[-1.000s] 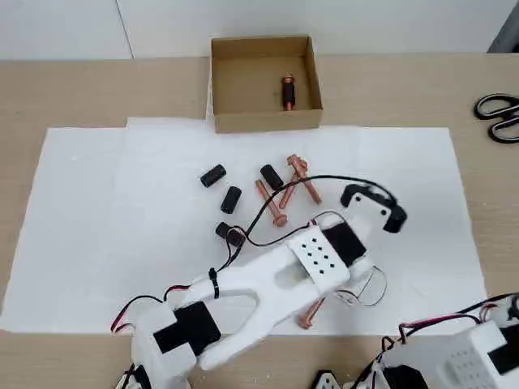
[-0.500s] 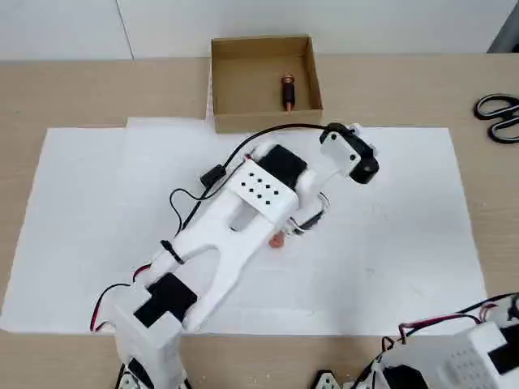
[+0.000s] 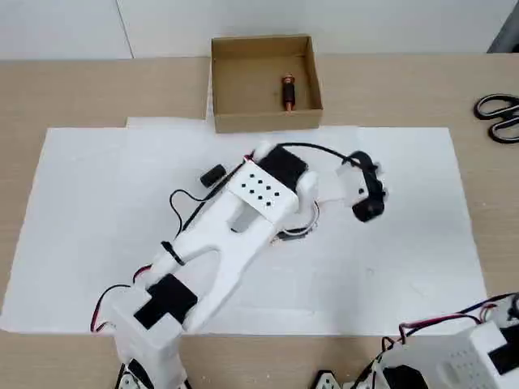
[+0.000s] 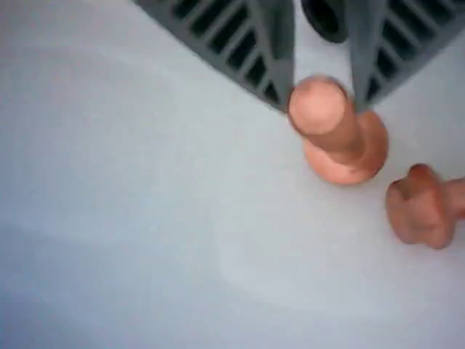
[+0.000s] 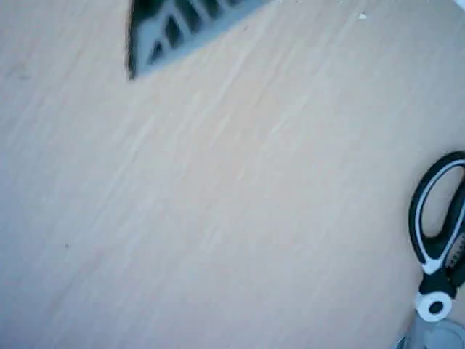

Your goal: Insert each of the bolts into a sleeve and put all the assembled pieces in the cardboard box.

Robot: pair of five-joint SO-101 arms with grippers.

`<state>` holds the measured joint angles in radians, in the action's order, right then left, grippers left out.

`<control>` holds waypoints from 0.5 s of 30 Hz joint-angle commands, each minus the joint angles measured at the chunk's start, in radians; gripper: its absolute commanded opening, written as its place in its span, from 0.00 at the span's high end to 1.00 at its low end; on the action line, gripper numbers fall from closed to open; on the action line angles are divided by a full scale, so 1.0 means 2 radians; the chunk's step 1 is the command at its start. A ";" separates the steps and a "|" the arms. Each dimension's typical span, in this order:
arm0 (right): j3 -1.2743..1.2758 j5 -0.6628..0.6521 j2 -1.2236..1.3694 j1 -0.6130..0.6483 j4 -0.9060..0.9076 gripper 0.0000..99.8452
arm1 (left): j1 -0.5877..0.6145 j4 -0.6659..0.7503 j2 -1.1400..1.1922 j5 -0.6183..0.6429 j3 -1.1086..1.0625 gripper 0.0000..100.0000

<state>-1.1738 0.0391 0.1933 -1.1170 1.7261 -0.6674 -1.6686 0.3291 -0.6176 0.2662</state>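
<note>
Clamped in left gripper (image 4: 322, 102), bolt (image 4: 338, 134) upright, head toward paper (image 4: 109, 182); sleeve (image 4: 325, 14) just beyond; box (image 3: 261, 120) at twelve o'clock.

bench (image 3: 81, 89): light wood | white paper sheet (image 3: 89, 227): flat across the bench's middle | cardboard box (image 3: 263, 121): at sheet's far edge, touching it | scissors (image 3: 504, 118): on bare wood beyond sheet's far right corner, apart from it

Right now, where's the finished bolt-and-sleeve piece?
High view: the assembled piece lies inside the cardboard box, near its right wall, at the far side of the table beyond the white paper.
</note>
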 commanded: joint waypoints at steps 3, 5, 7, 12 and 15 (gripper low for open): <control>0.000 -0.002 -0.010 0.000 0.004 0.84 | -0.021 0.010 0.048 0.009 -0.010 0.99; 0.000 -0.002 -0.010 0.000 0.004 0.84 | -0.019 0.017 0.068 0.019 -0.009 0.99; 0.000 -0.002 -0.010 0.000 0.004 0.84 | -0.017 0.021 0.077 0.032 -0.009 0.99; 0.000 -0.002 -0.010 0.000 0.004 0.84 | -0.012 0.025 0.077 0.058 0.010 0.99; 0.000 -0.002 -0.010 0.000 0.004 0.84 | -0.005 0.014 0.077 0.083 0.039 0.99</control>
<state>-1.1738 0.0391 0.1933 -1.1170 1.7261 -0.6889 -1.6303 0.4979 -0.4918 0.2770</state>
